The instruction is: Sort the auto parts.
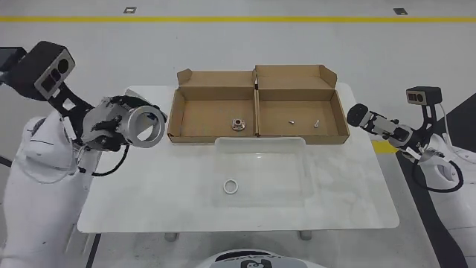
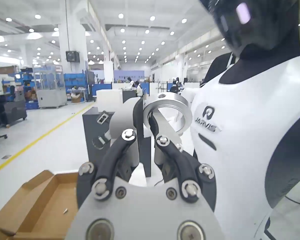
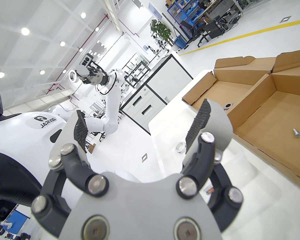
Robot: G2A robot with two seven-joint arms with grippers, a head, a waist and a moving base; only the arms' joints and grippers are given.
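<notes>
Partway — the brown cardboard box (image 1: 204, 119) holds small metal parts (image 1: 237, 124); the left gripper (image 2: 146, 116) clamps its fingers on a large silver metal ring (image 2: 167, 112), the right gripper (image 3: 142, 111) has its fingers spread empty — a small white ring (image 1: 230, 187) remains.

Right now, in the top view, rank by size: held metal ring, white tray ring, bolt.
Largest first:
Metal ring in the left gripper, nearer the camera.
White ring in the tray.
Bolt in the right box.

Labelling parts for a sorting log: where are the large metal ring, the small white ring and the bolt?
large metal ring (image 2: 186, 117), left wrist view, on its outer rim.
small white ring (image 1: 226, 187), top view, on its band.
bolt (image 3: 296, 132), right wrist view, on its body.
</notes>
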